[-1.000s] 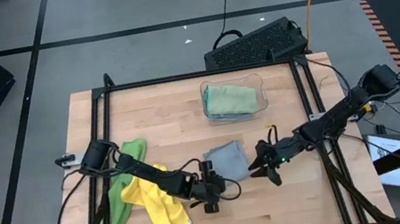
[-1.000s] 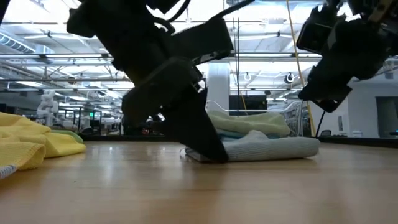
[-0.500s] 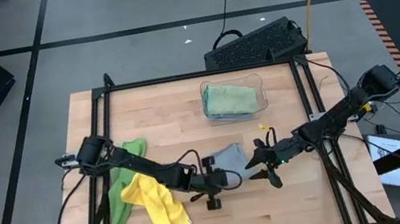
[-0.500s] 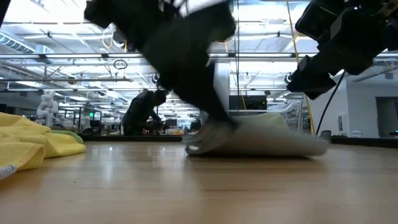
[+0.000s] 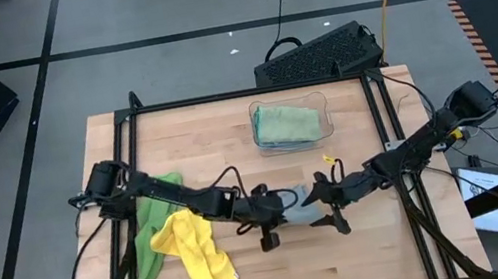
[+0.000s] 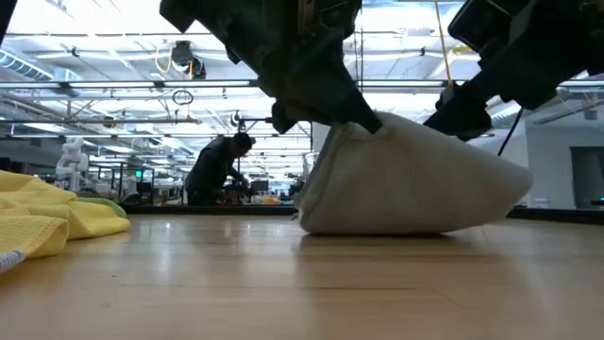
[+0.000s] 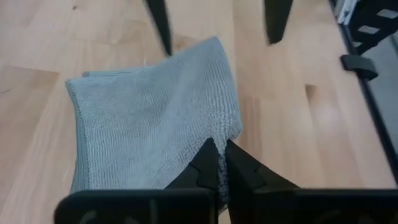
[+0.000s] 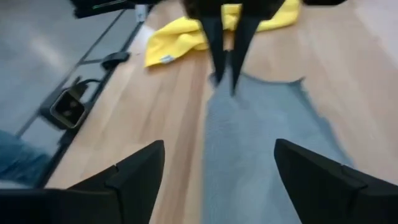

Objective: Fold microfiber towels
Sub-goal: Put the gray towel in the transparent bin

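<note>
- your wooden table (image 5: 218, 134) is the widest thing here; its near strip and the stretch between the bin and the arms lie bare, so you have room to lay a fold toward the front edge.
- the yellow towel (image 5: 197, 255) and bright green towel (image 5: 149, 239) are heaped together on the table's left half, well apart from the work, likely waiting their turn.
- the clear bin (image 5: 291, 122) sits near the far edge with a sage green towel (image 5: 284, 123) lying in it, probably finished work kept out of reach of the arms.
- the grey towel (image 5: 298, 214) is at the table's middle, between both grippers, one edge lifted into a peak while its base rests on the wood.
- your left gripper (image 7: 219, 163) is clamped tight on that raised edge, a hold that suits carrying it over for a fold.
- your right gripper (image 8: 221, 165) hangs just beside the towel's other side, fingers spread wide and holding nothing; watch that the two grippers sit close together.
</note>
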Robot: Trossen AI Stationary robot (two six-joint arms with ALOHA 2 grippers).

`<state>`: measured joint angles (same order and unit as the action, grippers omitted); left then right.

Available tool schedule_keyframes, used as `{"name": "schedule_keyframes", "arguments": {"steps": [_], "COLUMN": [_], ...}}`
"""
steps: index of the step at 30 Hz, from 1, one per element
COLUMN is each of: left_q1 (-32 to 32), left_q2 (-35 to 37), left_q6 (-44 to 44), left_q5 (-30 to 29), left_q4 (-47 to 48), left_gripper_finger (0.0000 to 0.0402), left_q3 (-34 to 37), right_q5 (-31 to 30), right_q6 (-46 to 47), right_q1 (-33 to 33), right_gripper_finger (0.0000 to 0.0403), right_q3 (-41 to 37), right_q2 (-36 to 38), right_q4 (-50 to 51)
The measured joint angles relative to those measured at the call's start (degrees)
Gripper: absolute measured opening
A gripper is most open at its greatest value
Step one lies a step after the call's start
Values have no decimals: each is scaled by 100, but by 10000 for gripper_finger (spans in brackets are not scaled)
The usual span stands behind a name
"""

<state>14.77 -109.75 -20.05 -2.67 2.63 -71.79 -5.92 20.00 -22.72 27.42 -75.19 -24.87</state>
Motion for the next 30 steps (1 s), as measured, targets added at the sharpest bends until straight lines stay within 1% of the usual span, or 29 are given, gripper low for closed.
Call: {"name": "schedule_keyframes", "arguments": {"steps": [3,5,7,10,12,14,16,18,21,23,24,25,27,30], "left_q1": [-82,-143,-198,-286,-337,-368,-368,-387,-432,-470,-484,-492,-506,-516], "left_q2": [0,0,0,0,0,0,0,0,0,0,0,0,68,338], "left_q6": [0,0,-2,-68,-146,-175,-147,-96,-109,-143,-217,-352,-576,-806], "left_q5": [159,278,381,542,703,791,805,823,848,854,829,739,644,341], "left_q4": [-41,-133,-227,-326,-412,-432,-443,-466,-563,-609,-614,-576,-398,-74], "left_gripper_finger": [16,21,22,10,7,11,17,16,7,8,14,24,54,110], "left_q3": [0,2,2,2,2,2,2,2,2,2,2,2,2,2], "right_q5": [-157,-84,126,143,-16,-249,-413,-442,-432,-393,-281,-170,-126,-137], "right_q6": [10,-11,-10,165,310,351,326,317,392,397,395,397,636,1090], "right_q1": [4,2,2,-2,14,51,87,141,177,177,191,204,234,343], "right_gripper_finger": [286,276,266,254,245,229,204,168,99,47,25,13,12,9], "right_q3": [44,44,46,59,132,181,216,216,214,214,214,213,247,469], "right_q2": [-188,-415,-724,-1084,-1234,-1315,-1323,-1315,-1323,-1318,-1296,-1236,-1065,-635], "right_q4": [-79,-213,-560,-929,-958,-944,-963,-960,-795,-794,-788,-742,-564,519]}}
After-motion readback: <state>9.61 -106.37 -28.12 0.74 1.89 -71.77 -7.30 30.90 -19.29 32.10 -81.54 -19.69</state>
